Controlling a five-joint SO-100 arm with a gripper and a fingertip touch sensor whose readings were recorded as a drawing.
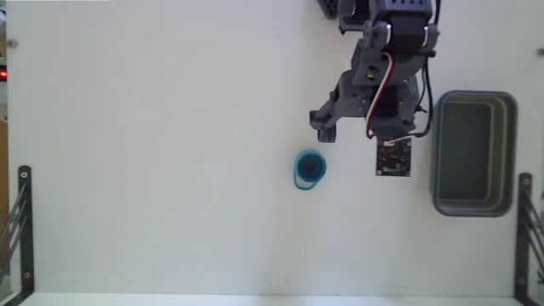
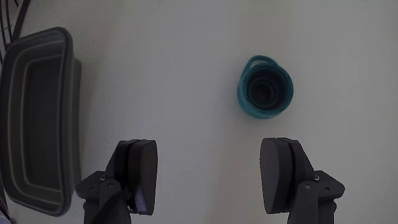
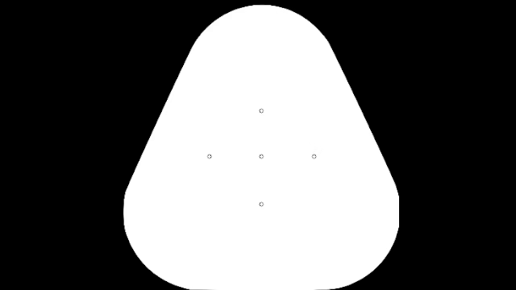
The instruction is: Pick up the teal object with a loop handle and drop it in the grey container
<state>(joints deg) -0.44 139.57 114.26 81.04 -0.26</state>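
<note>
The teal object with a loop handle (image 1: 310, 169) lies on the white table near the middle of the fixed view. In the wrist view the teal object (image 2: 265, 88) is a small round cup shape with its loop pointing away from me. My gripper (image 1: 355, 134) hangs just above it in the fixed view, offset toward the bin. The gripper (image 2: 208, 155) is open wide with nothing between its fingers (image 2: 140, 174), and the teal piece sits ahead of the right finger. The grey container (image 1: 474, 97) stands empty at the right of the fixed view and the container (image 2: 76, 112) shows at the left of the wrist view.
Black metal brackets stand at the lower left edge (image 1: 21, 223) and lower right edge (image 1: 527, 231) of the table. The arm's base enters from the top edge (image 1: 382, 17). A small camera board (image 1: 393, 158) hangs off the wrist.
</note>
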